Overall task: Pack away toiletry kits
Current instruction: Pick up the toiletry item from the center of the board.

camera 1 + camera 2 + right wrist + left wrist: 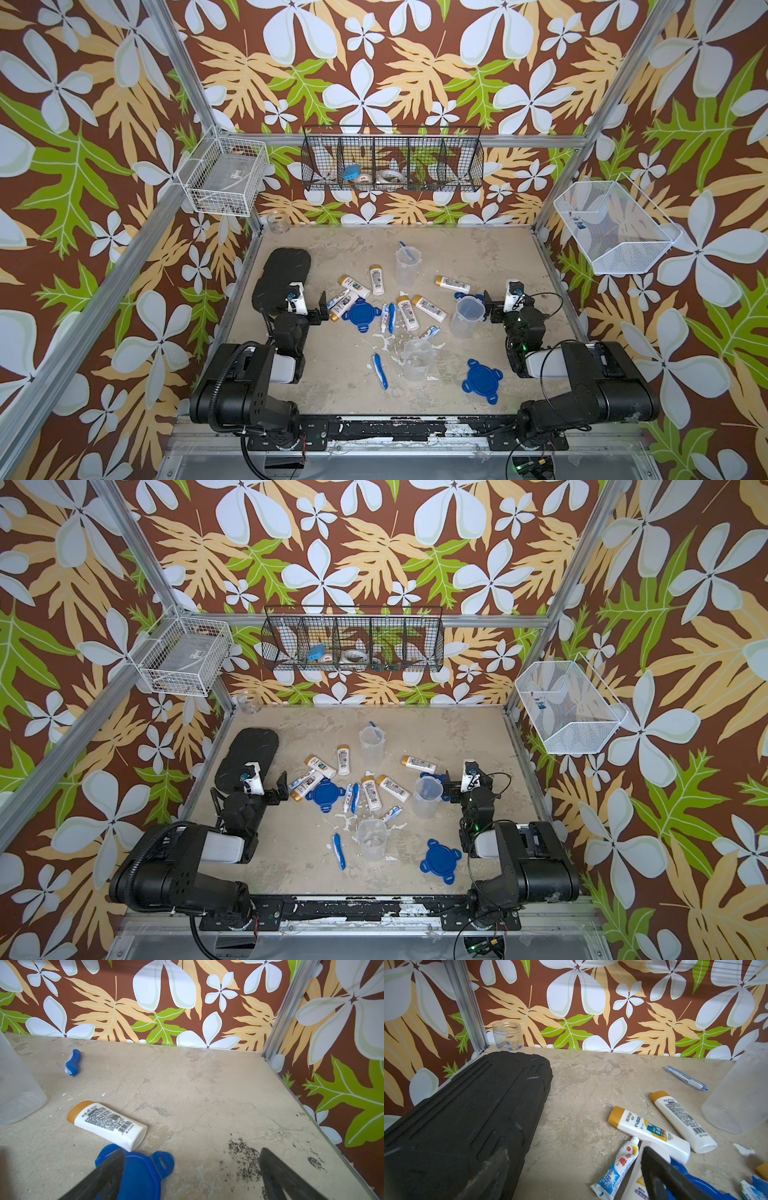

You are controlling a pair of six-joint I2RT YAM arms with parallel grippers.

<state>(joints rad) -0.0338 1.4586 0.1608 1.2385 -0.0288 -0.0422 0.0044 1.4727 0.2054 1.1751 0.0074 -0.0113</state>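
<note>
Toiletry kits [407, 314] scattered, between both arms' parted jaws

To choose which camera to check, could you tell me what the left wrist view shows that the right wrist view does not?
Only left wrist: the black textured oblong case, small clear jar and white-blue toothpaste tube. Only right wrist: a lone white gold-capped bottle beside a blue four-tab lid. Both: the stained beige tabletop, floral wall, and apparently the same clear plastic cup and blue-white toothbrush.

Far right corner of table bare, centre crowded with bottles [407, 315], black case [282, 270] blocking left edge
</note>
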